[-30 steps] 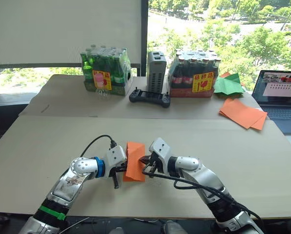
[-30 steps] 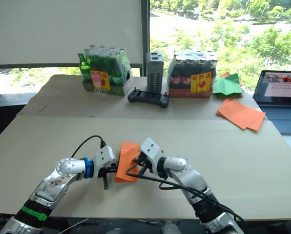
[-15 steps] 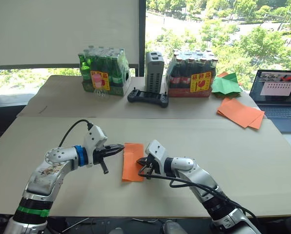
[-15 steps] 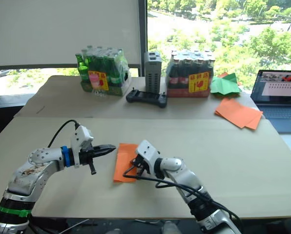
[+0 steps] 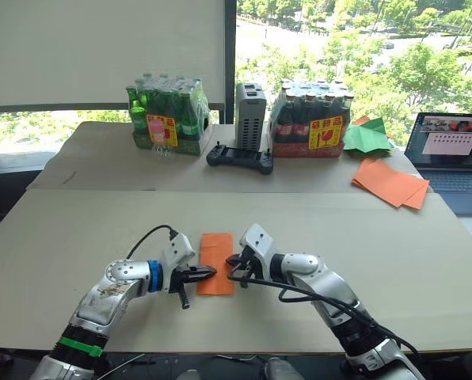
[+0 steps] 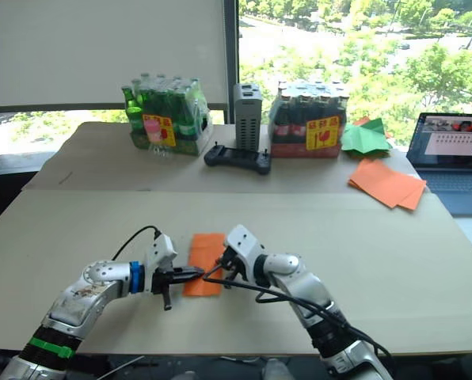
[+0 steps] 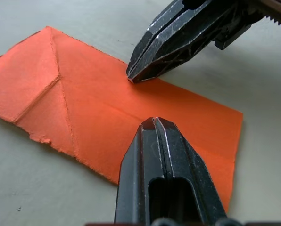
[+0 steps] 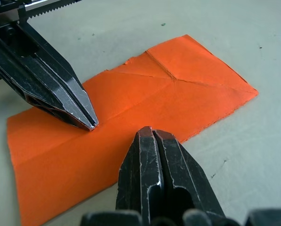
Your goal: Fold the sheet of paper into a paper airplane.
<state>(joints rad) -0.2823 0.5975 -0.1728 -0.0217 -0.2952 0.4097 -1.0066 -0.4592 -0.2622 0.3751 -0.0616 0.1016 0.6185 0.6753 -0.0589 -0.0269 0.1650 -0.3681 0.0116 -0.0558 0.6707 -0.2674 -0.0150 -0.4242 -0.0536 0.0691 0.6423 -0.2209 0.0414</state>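
Both grippers' closed tips press, seemingly, the sheet of paper [image 5: 216,263].

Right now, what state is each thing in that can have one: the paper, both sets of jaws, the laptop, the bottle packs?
sheet of paper: flat on the table, creased, corners folded in at one end.
left gripper: jaws shut, tip on the paper.
right gripper: jaws shut, tip on the paper.
laptop: open, screen lit.
green bottle pack: upright, wrapped.
dark bottle pack: upright, wrapped.
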